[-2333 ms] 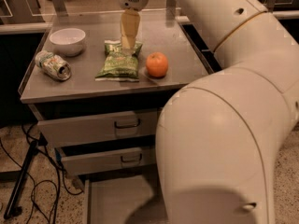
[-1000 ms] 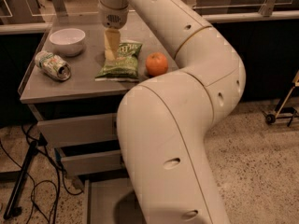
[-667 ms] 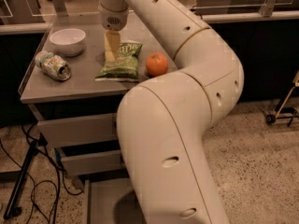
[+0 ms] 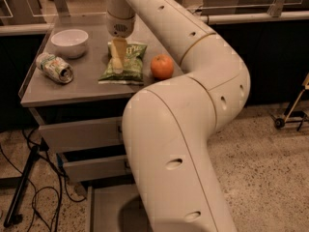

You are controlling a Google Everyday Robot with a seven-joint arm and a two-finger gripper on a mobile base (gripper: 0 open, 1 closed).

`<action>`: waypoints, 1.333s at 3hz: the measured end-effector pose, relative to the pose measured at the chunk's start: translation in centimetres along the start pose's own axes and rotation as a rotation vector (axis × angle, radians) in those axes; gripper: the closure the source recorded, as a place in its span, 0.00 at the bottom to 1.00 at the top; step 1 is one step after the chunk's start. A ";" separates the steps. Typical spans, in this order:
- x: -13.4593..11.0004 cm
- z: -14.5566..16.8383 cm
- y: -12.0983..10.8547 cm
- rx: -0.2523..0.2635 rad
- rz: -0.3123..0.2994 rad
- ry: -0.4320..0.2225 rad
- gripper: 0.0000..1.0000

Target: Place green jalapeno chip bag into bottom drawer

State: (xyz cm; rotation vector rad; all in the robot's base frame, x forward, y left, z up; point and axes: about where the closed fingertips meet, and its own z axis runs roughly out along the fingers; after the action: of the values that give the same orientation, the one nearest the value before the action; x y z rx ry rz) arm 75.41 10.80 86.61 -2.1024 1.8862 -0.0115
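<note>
Lying flat right under the end effector point(image 4: 117, 66), the crinkly green jalapeno chip bag point(image 4: 133, 64) is pointed top-end away, long side running front to back; the end effector's grip cannot be told.

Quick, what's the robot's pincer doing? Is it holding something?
Pincer: down on the small crinkly green chip bag on the grey metal cart top; open, closed or holding cannot be told.

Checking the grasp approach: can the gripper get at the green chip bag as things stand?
Probably yes: the gripper is directly over the green jalapeno chip bag; the orange and can lie to its sides.
</note>
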 end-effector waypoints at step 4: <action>-1.2 4.7 1.1 -0.073 -0.017 -0.054 0.18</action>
State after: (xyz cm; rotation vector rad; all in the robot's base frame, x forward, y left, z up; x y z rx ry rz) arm 75.20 12.95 82.12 -2.1440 1.8638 0.1113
